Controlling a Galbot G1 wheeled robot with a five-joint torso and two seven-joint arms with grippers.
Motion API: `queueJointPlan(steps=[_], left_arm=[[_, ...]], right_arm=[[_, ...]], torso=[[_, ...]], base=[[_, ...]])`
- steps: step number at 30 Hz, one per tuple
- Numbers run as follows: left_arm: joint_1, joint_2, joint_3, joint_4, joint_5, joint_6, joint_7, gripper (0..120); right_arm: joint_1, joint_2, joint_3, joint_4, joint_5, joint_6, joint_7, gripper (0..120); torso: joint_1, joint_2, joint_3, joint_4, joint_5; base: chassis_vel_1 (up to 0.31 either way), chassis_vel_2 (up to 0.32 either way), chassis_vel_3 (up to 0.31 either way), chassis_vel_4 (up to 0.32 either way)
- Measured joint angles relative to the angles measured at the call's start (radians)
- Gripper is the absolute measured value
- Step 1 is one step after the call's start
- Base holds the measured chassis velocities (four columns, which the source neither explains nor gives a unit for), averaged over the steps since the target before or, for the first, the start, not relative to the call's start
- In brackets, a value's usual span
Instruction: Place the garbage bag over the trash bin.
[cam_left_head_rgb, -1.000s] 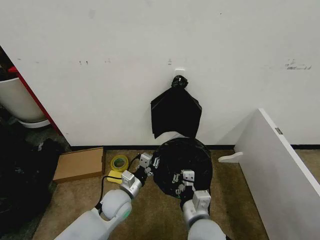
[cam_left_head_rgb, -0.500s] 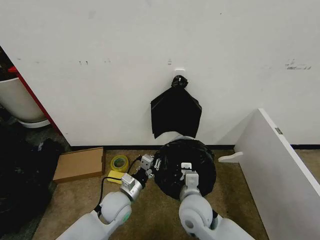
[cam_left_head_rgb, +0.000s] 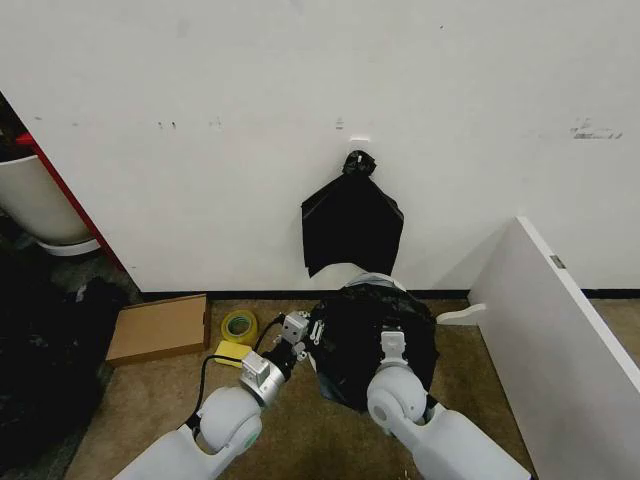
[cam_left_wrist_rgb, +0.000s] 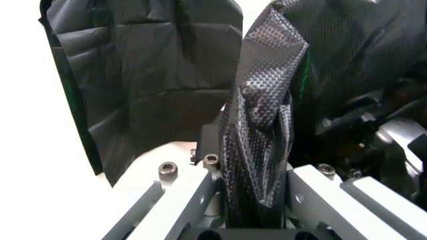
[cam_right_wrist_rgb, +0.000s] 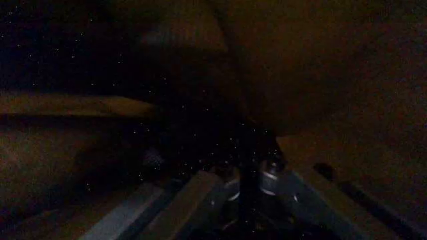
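Against the wall, on the carpeted floor, the trash bin (cam_left_head_rgb: 362, 277) stands almost wholly under the garbage bag (cam_left_head_rgb: 368, 335); only a pale sliver of rim shows at the far side. From the left: a flat cardboard box (cam_left_head_rgb: 158, 327) and a roll of yellow tape (cam_left_head_rgb: 238, 325) lie by the wall, well clear of the work. Next, the left claw (cam_left_head_rgb: 303, 331) sits at the bag's left edge, its fingers pinching a fold of the film (cam_left_wrist_rgb: 257, 125). The right claw (cam_left_head_rgb: 391, 343) is buried in the plastic over the bin's mouth; it is pressed together. The step looks like drawing the bag's opening over the rim. Next, the hem likely needs stretching outward and down. What is inside the bin is hidden.
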Motion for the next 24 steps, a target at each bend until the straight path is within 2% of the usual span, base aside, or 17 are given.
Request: queueJointPlan(steps=[7,11,13,18,22,24], left_arm=[[-0.002,0.001,-0.004,0.013,0.000,0.000,-0.001,1],[-0.001,-0.004,-0.001,0.015,0.003,-0.001,-0.001,1],[0.002,-0.007,0.001,0.015,0.008,-0.004,0.002,1],[0.003,-0.004,-0.002,0.017,0.038,-0.032,0.017,1],[0.007,0.002,-0.017,0.024,0.076,-0.066,0.031,1],[0.007,0.002,-0.020,0.025,0.086,-0.072,0.033,1]], right_arm=[[-0.038,-0.017,-0.012,0.081,-0.033,0.009,-0.010,0],[-0.058,-0.019,-0.030,0.140,0.003,0.038,-0.038,0],[-0.047,-0.008,-0.031,0.126,0.024,0.038,-0.041,0],[-0.013,0.009,-0.008,0.100,0.149,-0.040,0.026,0],[0.004,0.009,0.005,0.142,0.344,-0.148,0.114,0],[0.007,0.011,0.005,0.152,0.377,-0.172,0.136,0]], torso=[[0.000,0.000,0.000,-0.0001,-0.0001],[0.000,0.000,0.000,-0.0001,-0.0001],[0.000,0.000,0.000,0.0000,-0.0001],[0.000,0.000,0.000,0.0000,-0.0001],[0.000,0.000,0.000,0.0000,-0.0002],[0.000,0.000,0.000,0.0000,-0.0002]], base=[[0.000,0.000,0.000,0.000],[0.000,0.000,0.000,0.000],[0.000,0.000,0.000,0.000],[0.000,0.000,0.000,0.000],[0.000,0.000,0.000,0.000],[0.000,0.000,0.000,0.000]])
